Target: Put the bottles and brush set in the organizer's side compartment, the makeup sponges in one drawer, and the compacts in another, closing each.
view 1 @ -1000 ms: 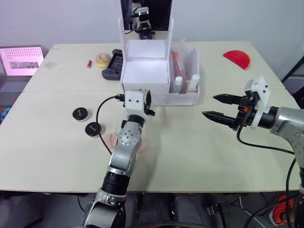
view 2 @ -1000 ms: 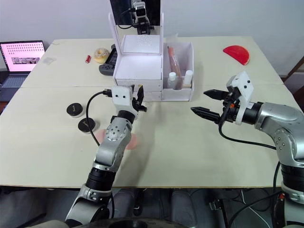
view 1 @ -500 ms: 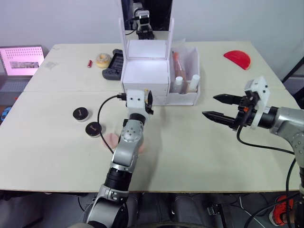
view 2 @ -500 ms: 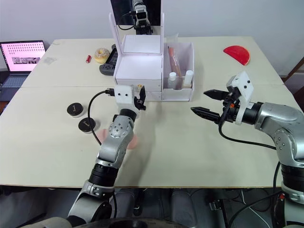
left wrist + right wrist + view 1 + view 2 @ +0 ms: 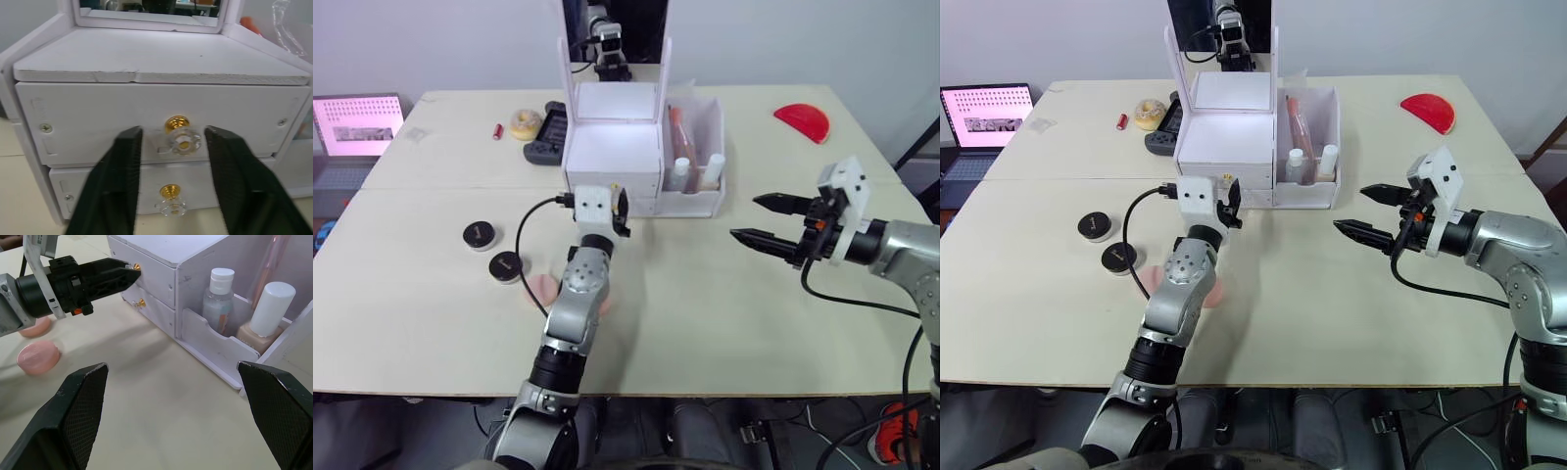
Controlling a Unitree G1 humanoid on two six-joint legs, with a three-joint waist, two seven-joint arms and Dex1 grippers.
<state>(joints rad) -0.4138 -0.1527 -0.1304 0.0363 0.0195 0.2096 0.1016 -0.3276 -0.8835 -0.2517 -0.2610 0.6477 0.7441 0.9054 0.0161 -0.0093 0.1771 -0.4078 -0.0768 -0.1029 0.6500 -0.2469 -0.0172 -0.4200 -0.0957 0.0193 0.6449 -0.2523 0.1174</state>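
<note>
The white organizer [image 5: 614, 147] stands at the table's back middle with both drawers shut. Its side compartment [image 5: 710, 201] holds two bottles [image 5: 217, 296] [image 5: 266, 308] and the brush set [image 5: 679, 132]. My left gripper [image 5: 172, 133] is open at the top drawer, its fingers [image 5: 122, 161] on either side of the gold-and-clear knob [image 5: 182, 141] without touching it. Two black compacts [image 5: 479, 234] [image 5: 505, 265] lie to the left. Pink makeup sponges [image 5: 39, 357] [image 5: 34, 327] lie by my left forearm. My right gripper [image 5: 759, 220] hovers open and empty right of the organizer.
A laptop [image 5: 357, 122] sits at the far left edge. Behind the organizer's left side lie a donut, a black case [image 5: 548, 132] and a small red item [image 5: 497, 129]. A red half-round object [image 5: 803, 120] lies at the back right.
My left gripper has edged a little forward toward the drawer front. The right arm has not moved.
</note>
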